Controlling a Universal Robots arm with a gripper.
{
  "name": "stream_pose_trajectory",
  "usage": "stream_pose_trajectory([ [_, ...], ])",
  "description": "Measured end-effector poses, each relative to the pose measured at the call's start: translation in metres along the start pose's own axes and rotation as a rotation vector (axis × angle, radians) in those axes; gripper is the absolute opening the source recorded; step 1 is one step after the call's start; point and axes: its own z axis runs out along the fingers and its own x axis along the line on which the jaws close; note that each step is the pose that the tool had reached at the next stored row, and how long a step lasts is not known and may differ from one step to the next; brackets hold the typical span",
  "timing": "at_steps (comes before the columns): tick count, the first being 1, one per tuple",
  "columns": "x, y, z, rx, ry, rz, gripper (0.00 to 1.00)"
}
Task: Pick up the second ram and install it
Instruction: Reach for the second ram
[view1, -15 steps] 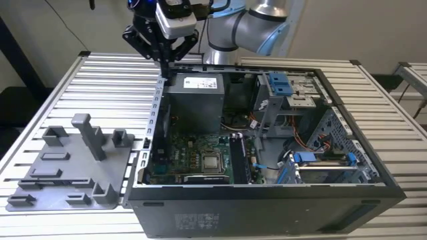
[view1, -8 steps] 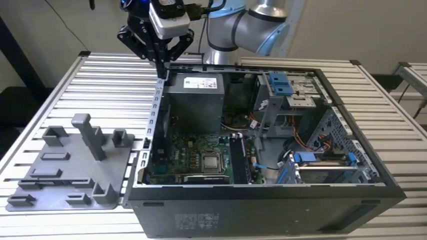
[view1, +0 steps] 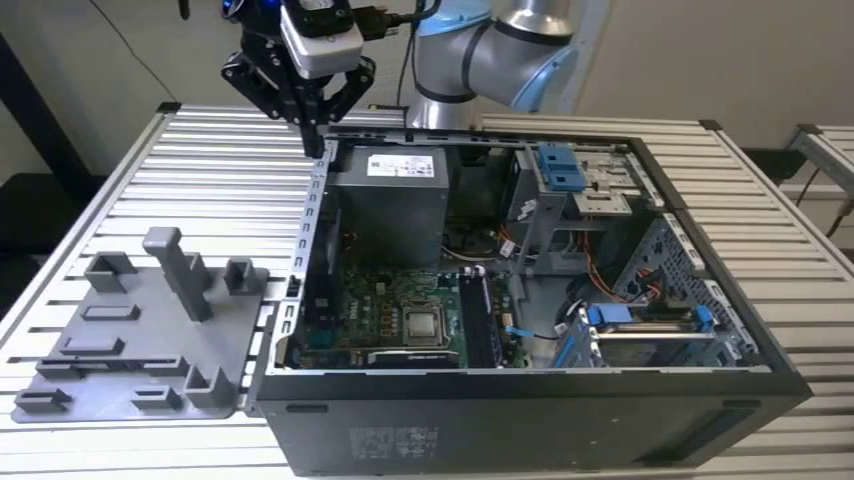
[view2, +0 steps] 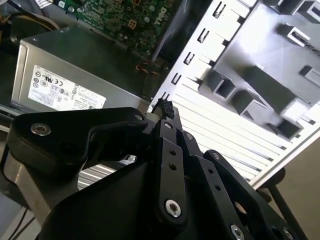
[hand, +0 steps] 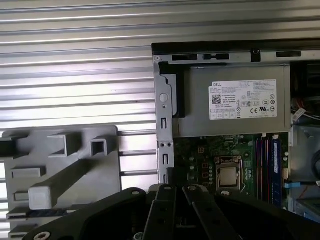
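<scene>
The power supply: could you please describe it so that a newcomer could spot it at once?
On the slatted table stands an open computer case. At its end nearest the arm sits the power supply, a grey metal box. Unlike the flat green motherboard next to it, it is tall, plain and bears a white label.

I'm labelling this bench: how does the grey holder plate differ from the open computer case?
The holder plate is light grey and low, with posts and blocks standing up; the computer case is black, a deep open box. The plate is the smaller; the case contains a motherboard and power supply. Both rest on the slatted table.
</scene>
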Motion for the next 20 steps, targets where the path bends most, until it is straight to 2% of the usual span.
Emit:
stream_pose_trajectory([
  [6,0.0120,-0.0021,-0.0005,0.0000,-0.0018,0.000,0.11],
  [11,0.0247,-0.0034,-0.0008,-0.0010,-0.0125,-0.004,0.11],
  [16,0.0387,-0.0043,-0.0012,-0.0006,-0.0096,-0.004,0.11],
  [20,0.0433,-0.0048,-0.0010,-0.0016,-0.0083,-0.030,0.11],
])
